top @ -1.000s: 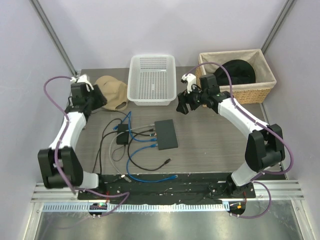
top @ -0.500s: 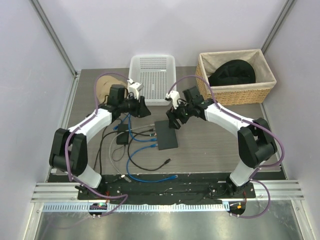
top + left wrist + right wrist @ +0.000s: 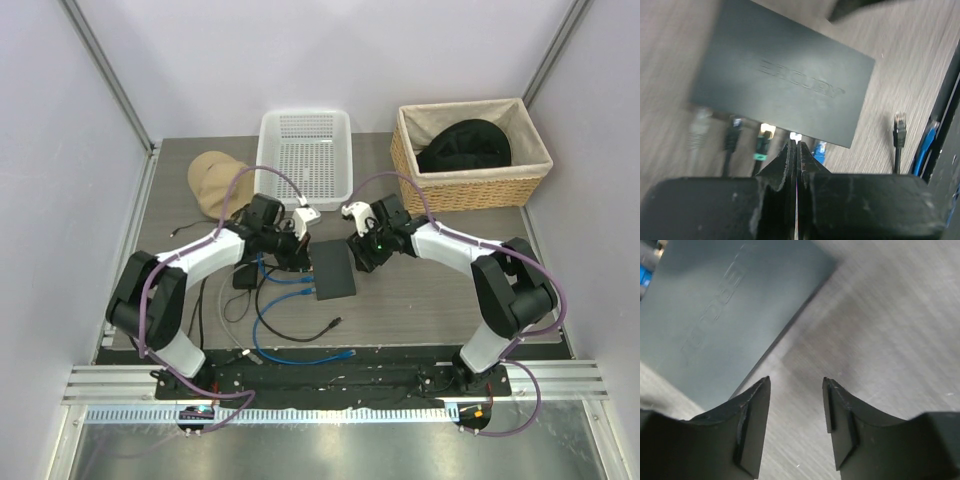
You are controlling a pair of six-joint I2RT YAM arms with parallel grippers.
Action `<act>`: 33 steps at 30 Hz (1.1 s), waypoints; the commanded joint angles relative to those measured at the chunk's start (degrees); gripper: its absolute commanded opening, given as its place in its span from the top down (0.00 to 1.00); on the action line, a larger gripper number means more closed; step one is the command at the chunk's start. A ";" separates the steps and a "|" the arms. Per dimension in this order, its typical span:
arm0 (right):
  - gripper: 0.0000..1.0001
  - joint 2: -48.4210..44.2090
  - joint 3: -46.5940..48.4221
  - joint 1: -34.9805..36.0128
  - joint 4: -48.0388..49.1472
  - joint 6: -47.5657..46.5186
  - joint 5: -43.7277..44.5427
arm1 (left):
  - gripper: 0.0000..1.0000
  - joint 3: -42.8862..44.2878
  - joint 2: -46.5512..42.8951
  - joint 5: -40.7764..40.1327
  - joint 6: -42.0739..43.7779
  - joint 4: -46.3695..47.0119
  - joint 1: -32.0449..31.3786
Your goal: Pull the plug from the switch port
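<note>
1. Mid-table: the switch (image 3: 333,270), a flat black box, lies flat w/ its socket edge facing the left arm.
2. Left wrist view: five plugs sit along that edge of the switch (image 3: 785,85): grey plug (image 3: 700,127), black plug (image 3: 733,134), green-tipped plug (image 3: 762,142), a plug mostly hidden by the fingertips, blue plug (image 3: 819,150).
3. The left gripper (image 3: 300,255) is at the switch's socket side. Its fingers are pressed together w/ nothing seen btwn them, and the tips (image 3: 794,150) point at the plug btwn the green-tipped and blue plugs. Contact w/ the switch can't be judged.
4. A loose black plug (image 3: 899,129) lies on the table, apart from the switch's near corner.
5. The right gripper (image 3: 362,258) hangs low at the switch's opposite long side. Its jaws stand apart (image 3: 796,385) over bare table (image 3: 880,330), just beside the switch edge (image 3: 725,305), holding nothing.
6. A small adapter brick (image 3: 245,275) and blue cables (image 3: 280,335) lie on the socket side of the switch.
7. Beyond the switch: a white basket (image 3: 305,160). Beyond and to its right: a wicker basket (image 3: 470,185). Beyond and to its left: a tan cap (image 3: 215,180).
</note>
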 commanded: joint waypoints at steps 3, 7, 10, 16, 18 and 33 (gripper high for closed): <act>0.50 0.40 1.45 -0.47 5.27 2.66 3.44 | 1.00 3.22 3.19 -2.01 5.15 -2.02 -2.94; 0.51 0.49 1.63 -1.00 6.15 4.15 3.97 | 1.00 5.07 4.69 -4.82 4.10 -3.69 -4.09; 0.51 -0.12 2.07 -2.23 6.33 7.49 3.09 | 1.00 4.98 4.61 -7.10 4.89 -4.22 -4.44; 0.50 -1.18 1.72 -2.85 6.15 8.28 3.00 | 1.00 7.96 7.06 -8.34 6.11 -7.38 -5.49; 0.51 -1.18 1.72 -2.93 6.24 8.81 2.65 | 1.00 8.85 8.38 -8.43 6.73 -8.96 -5.93; 0.50 -2.49 -0.21 -3.64 7.73 9.78 2.21 | 1.00 12.19 10.32 -8.87 7.00 -10.46 -8.66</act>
